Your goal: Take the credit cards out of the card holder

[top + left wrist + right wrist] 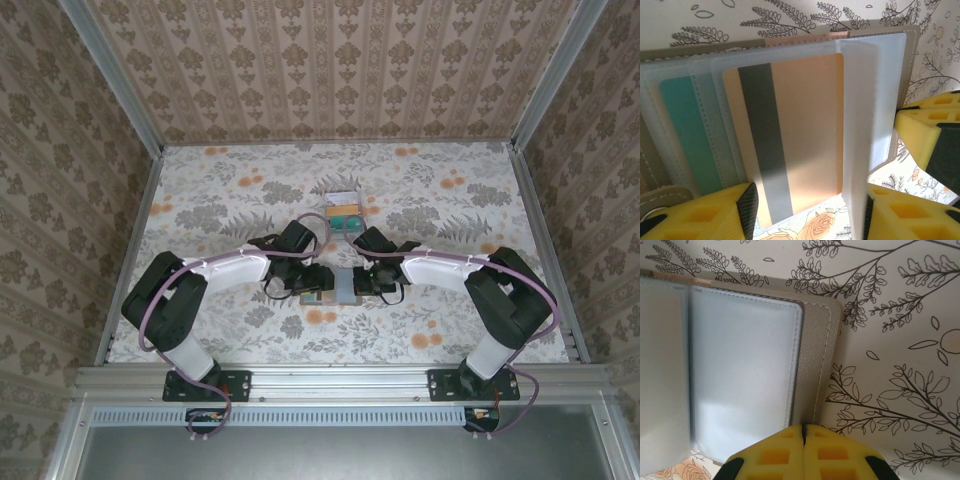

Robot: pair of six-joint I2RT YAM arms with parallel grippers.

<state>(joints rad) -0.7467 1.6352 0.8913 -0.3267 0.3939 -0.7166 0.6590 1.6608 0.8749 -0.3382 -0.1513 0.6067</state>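
Orange card [805, 135] still inside card holder [910, 75] — left gripper [807, 220] spread.

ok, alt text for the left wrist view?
Open card holder up close: an orange-tan card with a grey stripe in a clear sleeve, a teal card to its left. The left gripper has its yellow fingers apart below.
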